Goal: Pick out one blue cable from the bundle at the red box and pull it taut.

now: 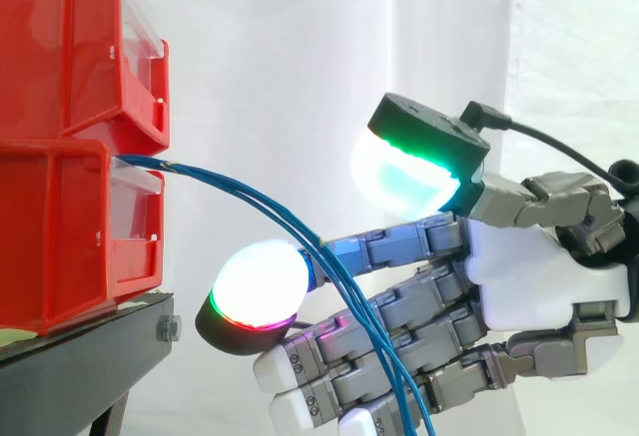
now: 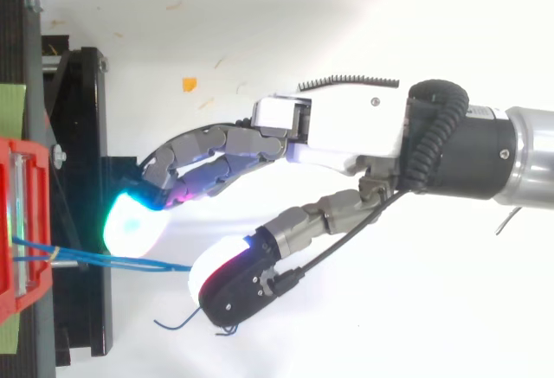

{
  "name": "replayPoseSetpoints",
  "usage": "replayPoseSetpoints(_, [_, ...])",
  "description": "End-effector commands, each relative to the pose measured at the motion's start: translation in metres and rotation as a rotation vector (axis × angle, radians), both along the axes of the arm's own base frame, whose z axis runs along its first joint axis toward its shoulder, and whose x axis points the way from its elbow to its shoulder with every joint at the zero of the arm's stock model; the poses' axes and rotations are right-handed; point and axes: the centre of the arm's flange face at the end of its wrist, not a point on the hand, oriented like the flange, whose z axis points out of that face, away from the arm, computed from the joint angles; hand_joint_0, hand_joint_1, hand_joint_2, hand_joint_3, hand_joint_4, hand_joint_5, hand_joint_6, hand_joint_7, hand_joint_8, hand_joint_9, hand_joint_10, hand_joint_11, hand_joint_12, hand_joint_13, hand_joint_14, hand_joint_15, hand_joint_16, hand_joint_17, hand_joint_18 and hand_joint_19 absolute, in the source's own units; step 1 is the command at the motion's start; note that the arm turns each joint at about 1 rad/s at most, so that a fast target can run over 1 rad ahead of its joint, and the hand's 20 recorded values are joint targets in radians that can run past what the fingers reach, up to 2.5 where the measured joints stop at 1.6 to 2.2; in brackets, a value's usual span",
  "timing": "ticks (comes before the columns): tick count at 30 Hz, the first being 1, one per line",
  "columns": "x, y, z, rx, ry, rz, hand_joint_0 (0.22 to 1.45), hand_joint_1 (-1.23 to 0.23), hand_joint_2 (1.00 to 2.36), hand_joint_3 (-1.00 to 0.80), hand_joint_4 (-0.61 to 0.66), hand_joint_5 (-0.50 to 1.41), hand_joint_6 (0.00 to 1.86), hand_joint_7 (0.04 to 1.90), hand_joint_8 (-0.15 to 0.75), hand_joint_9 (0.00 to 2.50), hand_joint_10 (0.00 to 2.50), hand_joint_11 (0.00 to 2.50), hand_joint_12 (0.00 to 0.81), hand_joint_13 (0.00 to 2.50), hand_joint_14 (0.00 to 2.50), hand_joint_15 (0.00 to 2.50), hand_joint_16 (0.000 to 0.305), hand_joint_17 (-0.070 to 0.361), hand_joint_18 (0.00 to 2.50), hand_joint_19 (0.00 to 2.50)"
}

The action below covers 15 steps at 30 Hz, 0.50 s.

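Several thin blue cables [image 1: 250, 197] leave the front of the lower red bin [image 1: 60, 236] and arc right and downward, crossing in front of my fingers. From above, the blue cables [image 2: 112, 262] run from the red bin [image 2: 13, 222] to a spot under the white-and-red glowing pad [image 2: 216, 265]; loose ends curl below it. My hand [image 1: 529, 266] reaches in from the right, open, with its digits stretched toward the bin. The green-glowing pad [image 1: 409, 172] stands well apart from the white-and-red one [image 1: 255, 291]. Nothing is pinched. Whether the cables touch a finger I cannot tell.
A second red bin [image 1: 60, 47] is stacked on the lower one. Both sit on a black stand [image 1: 80, 356] at the left, before a white curtain. In the top view the black stand [image 2: 86, 136] lies just left of my hand [image 2: 346, 131].
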Motion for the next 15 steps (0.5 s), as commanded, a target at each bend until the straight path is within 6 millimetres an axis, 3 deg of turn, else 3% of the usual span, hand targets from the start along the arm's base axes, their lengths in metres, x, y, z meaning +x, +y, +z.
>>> replayPoseSetpoints(1, [0.002,0.0063,0.0024,0.027,-0.005,0.013,0.49,-0.64,1.0,-0.5,0.23,-0.18,0.5,0.8,0.246,0.6,0.0,0.05,0.347,0.54,0.0,0.1,0.045,0.101,0.47,0.41])
replayPoseSetpoints(15, [0.0033,0.0127,-0.0041,0.034,0.001,0.025,0.54,-0.65,1.01,-0.43,0.21,-0.17,0.5,0.88,0.236,0.61,0.0,0.08,0.331,0.57,0.01,0.13,0.042,0.095,0.49,0.46])
